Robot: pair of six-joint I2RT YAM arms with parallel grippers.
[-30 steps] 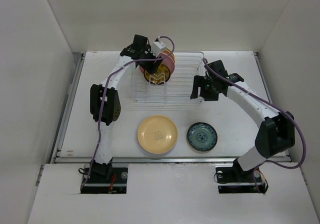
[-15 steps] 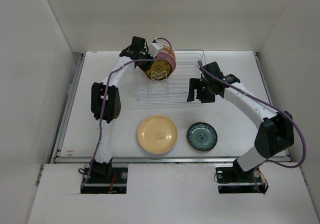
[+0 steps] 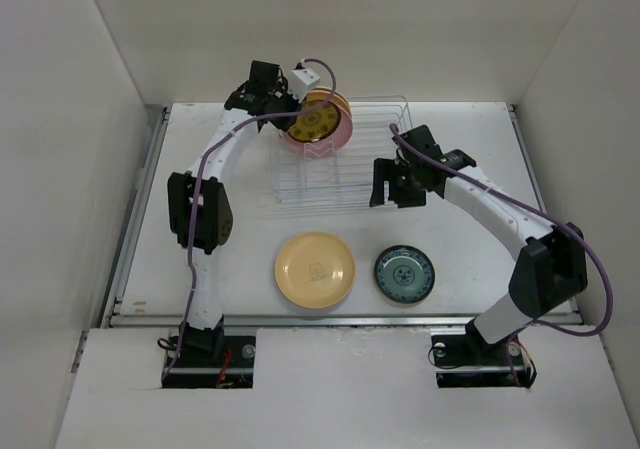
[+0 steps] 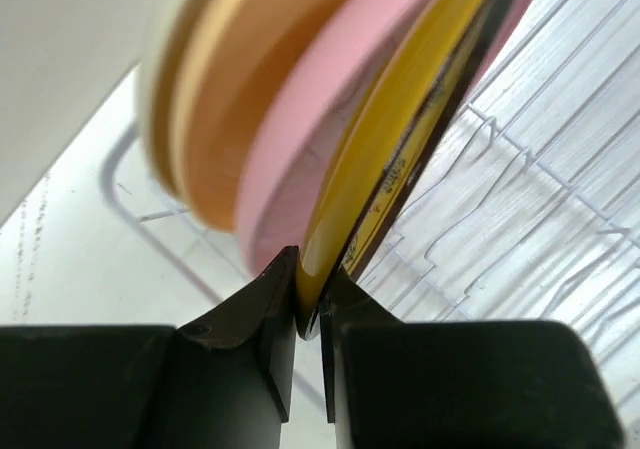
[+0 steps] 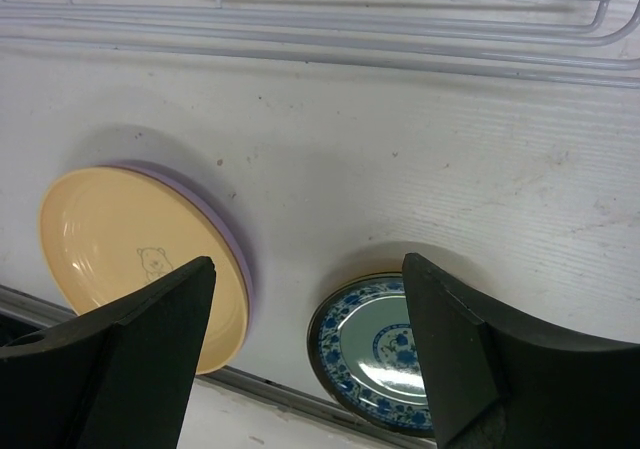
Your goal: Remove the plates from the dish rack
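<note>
Yellow patterned plate [image 3: 314,122]: rim clamped in left gripper [image 4: 308,314], now raised and tipped above rack's [image 3: 330,184] far-left corner; a second ago it sat lower in the slots. Extraction likely under way.
Pink plate [image 4: 330,119] and orange plate [image 4: 215,119] crowd behind it; can't tell if they are lifting too or just leaning.
Right gripper [image 3: 385,189]: spread, empty, drifted left beside rack.
Cream plate [image 3: 315,267] and teal plate [image 3: 404,273] already on table [image 3: 480,269].

Both arms are slim white tubular links [image 3: 218,154] joined by bulky black motor housings [image 3: 195,211], trailing purple cables [image 3: 603,269] and bolted to black base plates [image 3: 212,350]. The left gripper [image 4: 312,269] and right gripper [image 5: 308,264] have matte black wedge-shaped fingers [image 5: 135,354].
</note>
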